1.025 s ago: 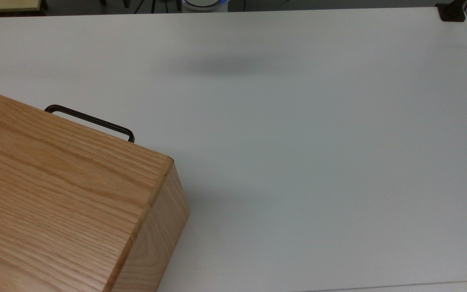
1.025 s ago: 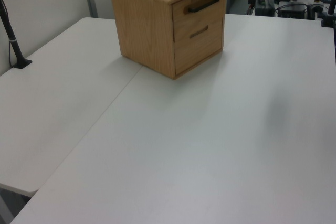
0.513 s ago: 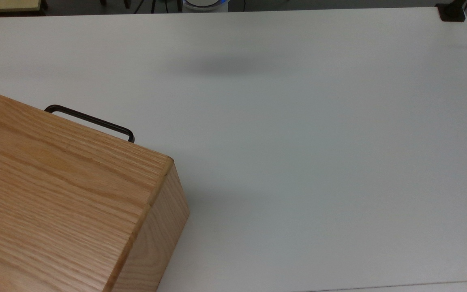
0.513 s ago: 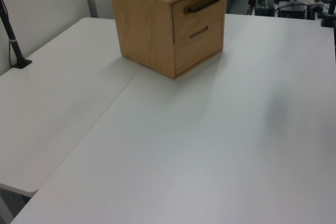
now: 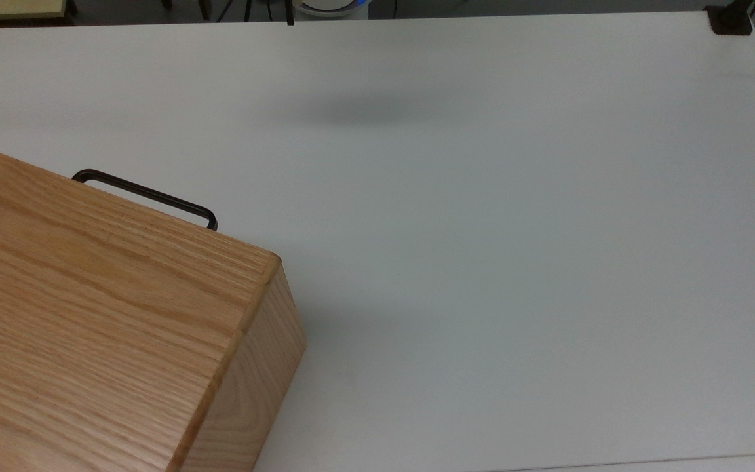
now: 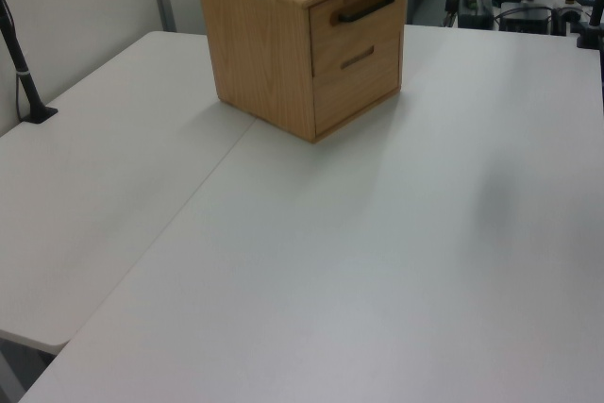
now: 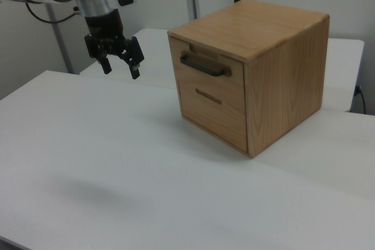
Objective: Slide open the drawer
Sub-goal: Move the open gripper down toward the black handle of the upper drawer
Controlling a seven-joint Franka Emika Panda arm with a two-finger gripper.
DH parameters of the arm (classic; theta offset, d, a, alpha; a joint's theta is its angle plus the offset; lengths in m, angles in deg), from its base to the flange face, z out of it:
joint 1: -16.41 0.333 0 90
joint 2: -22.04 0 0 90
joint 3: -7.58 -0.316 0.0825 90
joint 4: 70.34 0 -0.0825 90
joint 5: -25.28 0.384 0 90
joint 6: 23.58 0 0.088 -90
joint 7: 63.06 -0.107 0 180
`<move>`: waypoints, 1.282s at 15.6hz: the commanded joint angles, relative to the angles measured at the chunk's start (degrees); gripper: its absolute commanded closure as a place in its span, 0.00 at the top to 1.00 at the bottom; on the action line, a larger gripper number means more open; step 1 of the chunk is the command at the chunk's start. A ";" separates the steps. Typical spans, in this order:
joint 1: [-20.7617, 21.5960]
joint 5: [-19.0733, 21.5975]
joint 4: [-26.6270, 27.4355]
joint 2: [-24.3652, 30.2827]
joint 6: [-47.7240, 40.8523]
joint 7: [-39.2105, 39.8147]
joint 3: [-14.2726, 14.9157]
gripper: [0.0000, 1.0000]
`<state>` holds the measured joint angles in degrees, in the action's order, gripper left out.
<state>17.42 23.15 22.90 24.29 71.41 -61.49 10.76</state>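
The drawer point(image 7: 212, 77) is the upper front panel of an oak box, shut flush with the casing. Its thin black bar handle point(image 7: 203, 65) runs across the panel. In the left view the drawer point(image 6: 357, 27) and handle point(image 6: 366, 8) face the left view's right. From above, only the handle point(image 5: 148, 195) sticks out past the box top. My gripper point(image 7: 121, 72) hangs open above the table, well off to the right view's left of the handle, holding nothing.
The oak casing point(image 5: 96, 314) fills the top view's lower left. A second drawer panel point(image 7: 211, 109) sits below the first. The white table point(image 5: 495, 262) stretches bare to the top view's right. A black post point(image 6: 21, 63) stands at the left view's left edge.
The soft shadow on the table in the top view is in about the same place as before. The box and drawer have not moved.
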 commanded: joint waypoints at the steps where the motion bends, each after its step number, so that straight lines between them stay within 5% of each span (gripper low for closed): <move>1: -0.13 -0.69 -0.34 -0.49 3.08 -5.41 -0.11 1.00; 7: -0.13 0.89 1.58 -1.72 13.62 -40.36 -0.20 1.00; 9: -1.44 5.26 1.94 -1.81 16.35 -49.35 -0.20 1.00; 14: -8.48 22.76 1.86 -3.56 23.30 -54.75 -0.20 0.99; 20: -9.88 24.72 1.42 -8.75 35.33 -57.81 -0.11 0.72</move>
<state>7.79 47.10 23.99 17.36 101.70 -116.13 10.84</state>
